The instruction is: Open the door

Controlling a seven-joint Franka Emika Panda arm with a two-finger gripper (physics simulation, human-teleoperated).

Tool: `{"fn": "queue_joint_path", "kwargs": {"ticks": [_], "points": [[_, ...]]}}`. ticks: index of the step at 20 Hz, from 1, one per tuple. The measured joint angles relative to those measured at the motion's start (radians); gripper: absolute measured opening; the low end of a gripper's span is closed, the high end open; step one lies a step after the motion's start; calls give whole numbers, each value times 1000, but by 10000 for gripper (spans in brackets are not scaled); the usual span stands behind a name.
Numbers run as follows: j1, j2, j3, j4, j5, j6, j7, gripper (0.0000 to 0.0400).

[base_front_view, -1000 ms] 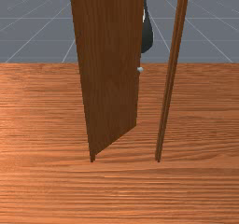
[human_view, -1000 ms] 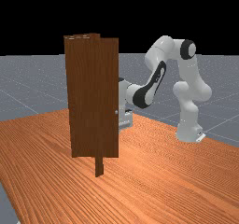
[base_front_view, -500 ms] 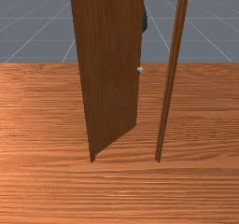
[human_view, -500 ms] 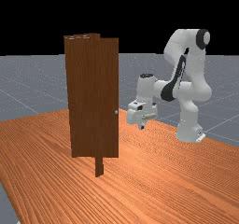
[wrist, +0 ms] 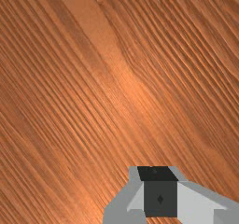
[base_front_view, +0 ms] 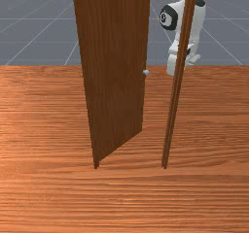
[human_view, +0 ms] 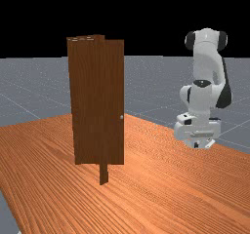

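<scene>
Left of the front view's middle, a wooden door [base_front_view: 114, 67] stands ajar, probably rigid; its small, possibly slippery knob [base_front_view: 146, 72] suits gripping. Hand [human_view: 196, 144] well apart; cannot tell whether open or closed.

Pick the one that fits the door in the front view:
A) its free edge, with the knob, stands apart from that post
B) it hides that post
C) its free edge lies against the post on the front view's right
A: the door stands at an angle, and the table shows between its knob and the post.
</scene>
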Motion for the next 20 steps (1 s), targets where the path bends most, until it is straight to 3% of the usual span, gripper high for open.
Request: {"fn": "queue_joint_path", "kwargs": {"ticks": [3, 5, 7, 8, 9, 10, 13, 15, 18, 20], "points": [[57, 67, 32, 84, -39, -23, -83, 0], [46, 157, 32, 202, -98, -46, -412, 0], [23, 410, 18, 582, -174, -179, -610, 0], [36, 622, 6, 939, -209, -324, -745, 0], [54, 647, -49, 981, -161, -344, -402, 0], [48, 648, -52, 980, -161, -344, -402, 0], [70, 894, -57, 1416, -191, -527, -572, 0], [-24, 802, -26, 1234, -202, -448, -794, 0], [-236, 662, -27, 1002, -187, -346, -1142, 0], [-302, 618, -8, 929, -176, -322, -1359, 0]]}}
